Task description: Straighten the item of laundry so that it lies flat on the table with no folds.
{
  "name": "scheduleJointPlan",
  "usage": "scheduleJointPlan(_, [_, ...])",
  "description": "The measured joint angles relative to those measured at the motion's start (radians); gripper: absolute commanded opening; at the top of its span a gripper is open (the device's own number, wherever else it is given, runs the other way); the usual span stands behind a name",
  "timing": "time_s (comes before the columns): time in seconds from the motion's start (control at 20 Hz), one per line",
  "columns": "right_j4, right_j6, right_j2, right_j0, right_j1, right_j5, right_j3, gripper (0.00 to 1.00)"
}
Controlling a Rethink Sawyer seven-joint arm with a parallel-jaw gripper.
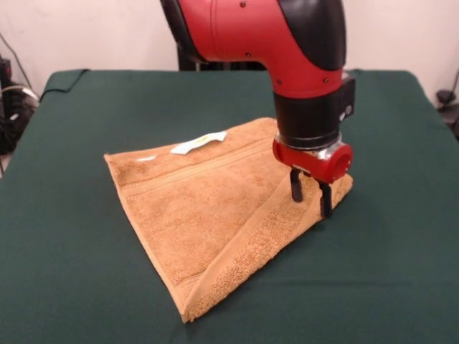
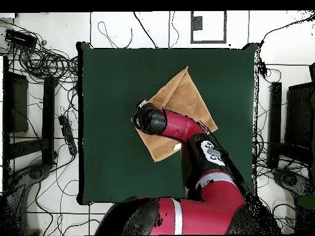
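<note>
The orange-tan towel (image 1: 208, 208) lies on the dark green table (image 1: 72, 215) with one side folded over along a diagonal, so it forms a rough four-sided shape. Its white label (image 1: 199, 142) lies at the far edge. My gripper (image 1: 311, 204) hangs straight down at the towel's right corner. Its two black fingers (image 1: 296, 188) stand apart with their tips down at the cloth, holding nothing that I can see. In the overhead view the arm's wrist (image 2: 149, 120) covers the gripper and part of the towel (image 2: 181, 92), which sits near the middle of the table (image 2: 111, 92).
The red arm (image 2: 203, 153) reaches over the table from the robot's side and hides the towel's near part in the overhead view. Cables and equipment (image 2: 37, 61) lie on the floor around the table. Cables (image 1: 11, 107) show beyond the left edge.
</note>
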Motion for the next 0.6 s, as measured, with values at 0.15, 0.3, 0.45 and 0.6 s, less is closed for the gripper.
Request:
scheduleJointPlan(0.15, [0.006, 0.0, -0.02, 0.02, 0.006, 0.023, -0.02, 1.0])
scheduleJointPlan(0.3, [0.012, 0.0, -0.044, 0.043, 0.013, 0.054, -0.046, 1.0])
scheduleJointPlan(0.45, [0.014, 0.0, -0.056, 0.054, 0.017, 0.07, -0.059, 1.0])
scheduleJointPlan(0.6, [0.015, 0.0, -0.081, 0.069, 0.024, 0.091, -0.072, 0.0])
